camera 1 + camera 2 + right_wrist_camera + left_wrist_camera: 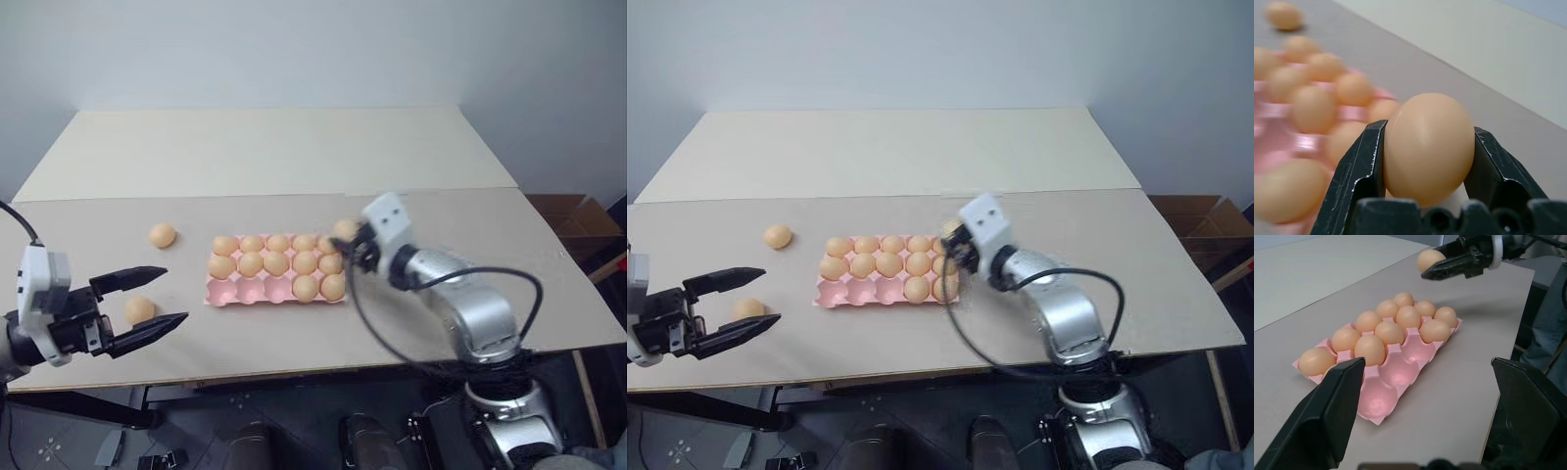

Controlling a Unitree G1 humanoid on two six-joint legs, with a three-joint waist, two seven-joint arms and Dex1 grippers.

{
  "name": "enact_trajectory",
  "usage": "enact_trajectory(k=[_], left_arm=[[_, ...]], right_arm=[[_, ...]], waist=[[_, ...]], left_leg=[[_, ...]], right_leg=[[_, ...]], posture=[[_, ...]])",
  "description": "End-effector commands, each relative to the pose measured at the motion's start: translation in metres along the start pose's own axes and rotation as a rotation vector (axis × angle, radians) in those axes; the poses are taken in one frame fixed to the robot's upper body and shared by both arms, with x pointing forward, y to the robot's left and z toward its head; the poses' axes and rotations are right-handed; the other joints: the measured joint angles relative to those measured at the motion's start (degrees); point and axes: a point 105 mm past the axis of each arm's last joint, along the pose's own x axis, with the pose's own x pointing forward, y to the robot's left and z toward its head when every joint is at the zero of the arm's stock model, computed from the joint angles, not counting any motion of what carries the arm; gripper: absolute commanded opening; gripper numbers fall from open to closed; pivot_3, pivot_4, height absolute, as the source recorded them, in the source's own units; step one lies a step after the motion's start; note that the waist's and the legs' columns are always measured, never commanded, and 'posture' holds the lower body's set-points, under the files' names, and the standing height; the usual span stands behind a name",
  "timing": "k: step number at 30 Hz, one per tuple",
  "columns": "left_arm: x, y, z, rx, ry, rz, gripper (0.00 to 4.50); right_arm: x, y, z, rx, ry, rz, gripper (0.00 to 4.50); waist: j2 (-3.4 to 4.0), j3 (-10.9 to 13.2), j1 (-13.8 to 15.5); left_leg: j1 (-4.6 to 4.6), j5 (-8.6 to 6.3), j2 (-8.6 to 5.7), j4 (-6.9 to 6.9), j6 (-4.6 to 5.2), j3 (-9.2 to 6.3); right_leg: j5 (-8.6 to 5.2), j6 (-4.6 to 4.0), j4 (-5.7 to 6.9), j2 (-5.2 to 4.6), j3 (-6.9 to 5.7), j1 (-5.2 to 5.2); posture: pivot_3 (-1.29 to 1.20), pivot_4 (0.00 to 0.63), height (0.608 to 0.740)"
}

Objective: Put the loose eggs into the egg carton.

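The pale pink egg carton [216, 292] lies mid-table with several eggs in its cups. Three cups [1397, 377] in its front row are bare. My right gripper [345, 236] hovers at the carton's far right corner, shut on one loose egg [1428, 147], which is also visible in the left wrist view [1429, 259]. Another loose egg [163, 235] rests on the table left of the carton. A third egg [139, 309] lies nearer the front edge. My left gripper [174, 296] stands open just left of that egg, with nothing between its fingers [1327, 406].
The table [294, 157] stretches far behind the carton, made of two joined tops. A cardboard box [573, 215] sits beyond the table's right edge.
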Motion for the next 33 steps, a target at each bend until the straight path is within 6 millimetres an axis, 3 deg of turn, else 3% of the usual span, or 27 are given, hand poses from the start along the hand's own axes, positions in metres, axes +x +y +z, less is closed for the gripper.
enact_trajectory(k=[1,6,9,12,14,16,20,23,27,33], left_arm=[[-0.002,-0.001,0.009,0.043,-0.022,0.010,4.50],[-0.001,-0.002,0.009,0.038,-0.023,0.010,4.50],[0.000,-0.002,0.009,0.038,-0.023,0.011,4.50],[0.000,-0.002,0.010,0.038,-0.022,0.012,4.50],[0.000,-0.002,0.009,0.038,-0.023,0.013,4.50],[0.001,-0.001,0.009,0.038,-0.023,0.014,4.50],[0.000,0.001,0.008,0.037,-0.022,0.029,4.50],[-0.006,0.005,0.005,0.031,-0.010,0.059,4.50],[-0.015,0.007,-0.001,0.020,0.011,0.100,4.50],[-0.023,0.003,-0.008,-0.007,0.018,0.148,4.50]], right_arm=[[0.006,0.026,0.006,-0.035,-0.010,0.067,2.16],[0.026,0.046,-0.004,-0.062,0.039,0.113,2.16],[0.031,0.050,-0.009,-0.079,0.067,0.140,2.92],[0.033,0.049,-0.009,-0.084,0.067,0.132,4.10],[0.031,0.046,-0.002,-0.076,0.043,0.120,4.47],[0.025,0.040,0.009,-0.069,0.003,0.111,4.47],[0.000,0.024,0.035,-0.058,-0.103,0.096,4.47],[-0.028,0.005,0.042,-0.061,-0.141,0.092,4.47],[-0.074,-0.021,0.027,-0.108,-0.100,0.110,4.47],[-0.130,-0.033,-0.011,-0.127,0.001,0.188,4.47]], waist=[[-0.01,0.0,0.2],[-0.10,-0.1,0.5],[-0.10,-0.1,0.5],[-0.10,-0.1,0.5],[-0.10,-0.1,0.5],[-0.10,-0.1,0.5],[-0.09,-0.1,0.5],[-0.09,-0.1,0.9],[-0.11,-0.1,1.1],[-0.12,-0.1,0.6]], left_leg=[[0.01,0.00,-0.01,0.00,0.00,0.01],[0.01,0.02,-0.10,0.00,-0.03,0.06],[0.00,0.02,-0.10,0.00,-0.03,0.05],[0.00,0.01,-0.07,0.00,-0.03,0.03],[0.00,0.01,-0.06,0.00,-0.03,0.01],[0.00,0.01,-0.05,0.00,-0.03,0.00],[-0.01,0.01,-0.06,0.00,-0.03,0.01],[-0.03,0.01,-0.08,0.00,-0.03,0.00],[-0.06,0.00,-0.10,0.00,-0.02,0.00],[-0.03,-0.02,-0.08,0.00,0.01,-0.03]], right_leg=[[0.00,-0.01,0.00,-0.02,0.00,0.01],[-0.03,-0.07,-0.04,-0.13,0.00,0.03],[-0.02,-0.05,-0.04,-0.12,-0.01,0.02],[-0.03,-0.06,-0.02,-0.08,-0.03,0.01],[-0.04,-0.07,-0.02,-0.07,-0.05,0.01],[-0.04,-0.07,0.00,-0.06,-0.06,0.01],[-0.03,-0.06,-0.02,-0.08,-0.05,0.02],[-0.03,-0.04,-0.07,-0.11,-0.08,0.03],[-0.05,-0.04,-0.20,-0.15,-0.14,0.09],[-0.10,-0.01,-0.21,-0.11,-0.12,0.12]], posture=[[0.00,0.150,0.740],[0.00,0.150,0.740],[0.00,0.150,0.740],[0.00,0.150,0.740],[0.00,0.150,0.740],[0.00,0.150,0.740],[0.00,0.150,0.740],[0.00,0.150,0.740],[0.00,0.150,0.740],[0.00,0.150,0.740]])
